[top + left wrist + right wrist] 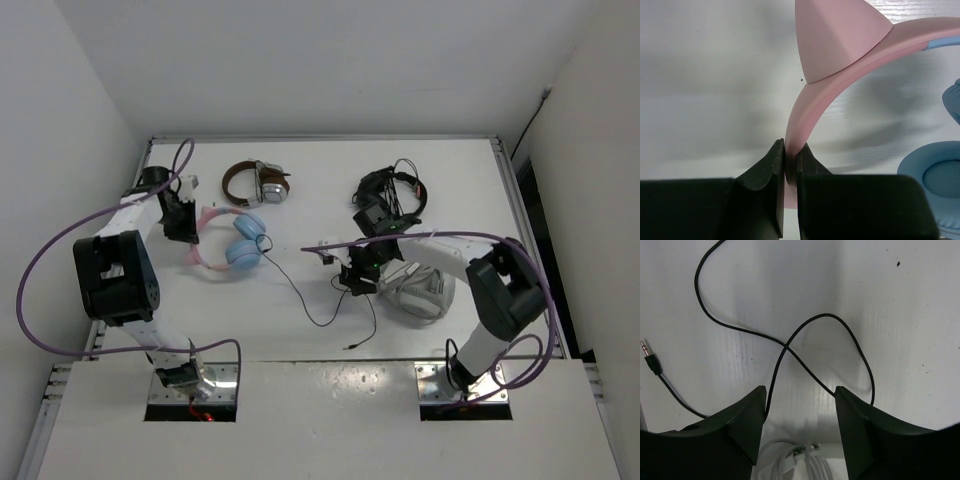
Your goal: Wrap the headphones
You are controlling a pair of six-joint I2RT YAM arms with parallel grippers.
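The headphones [236,248] lie at the left of the table: pink headband with cat ears, light blue earcups. My left gripper [185,222] is shut on the pink headband [840,95], pinched between its fingertips [790,152], with a blue earcup [940,177] to the right. The thin black cable [300,295] runs from the earcups across the table toward the middle. My right gripper [352,276] is open low over a crossing loop of that cable [805,335], a strand passing by each fingertip. The jack plug [651,357] lies loose at the front middle of the table.
Brown-banded headphones [256,184] lie at the back. Black headphones [390,195] lie at the back right. Larger grey-white headphones [425,290] sit just right of my right gripper, and their white cable [805,465] shows beneath its fingers.
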